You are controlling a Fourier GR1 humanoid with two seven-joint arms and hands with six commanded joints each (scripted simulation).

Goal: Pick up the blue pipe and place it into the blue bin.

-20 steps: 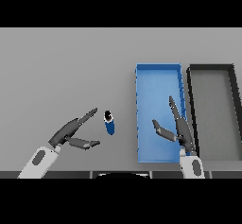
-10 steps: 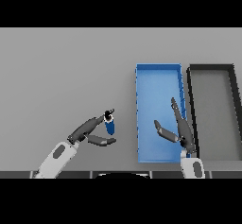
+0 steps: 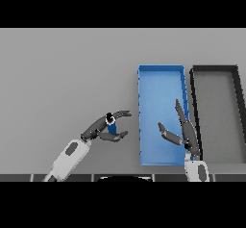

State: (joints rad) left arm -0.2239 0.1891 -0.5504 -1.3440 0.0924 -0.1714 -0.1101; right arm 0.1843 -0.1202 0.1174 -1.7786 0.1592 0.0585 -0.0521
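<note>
The blue pipe (image 3: 111, 124) stands on the grey table (image 3: 62, 78) just left of the blue bin (image 3: 161, 73), the left hand (image 3: 98, 127) closing around it, while the right hand (image 3: 185, 133) hovers slack-fingered over the bin beside a dark bin (image 3: 215, 69).

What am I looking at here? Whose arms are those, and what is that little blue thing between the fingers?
You are seeing through a camera in a humanoid robot's head, looking down at a grey table. The two white and grey arms coming up from the bottom are its own. The left hand has its fingers and thumb on either side of a small blue pipe; whether it already grips the pipe firmly is hard to tell. The right hand hangs open over the near end of the blue bin and holds nothing. Beside that, further right, is a dark bin. The job is to lift the pipe and put it into the blue bin, which has not happened yet.
</note>
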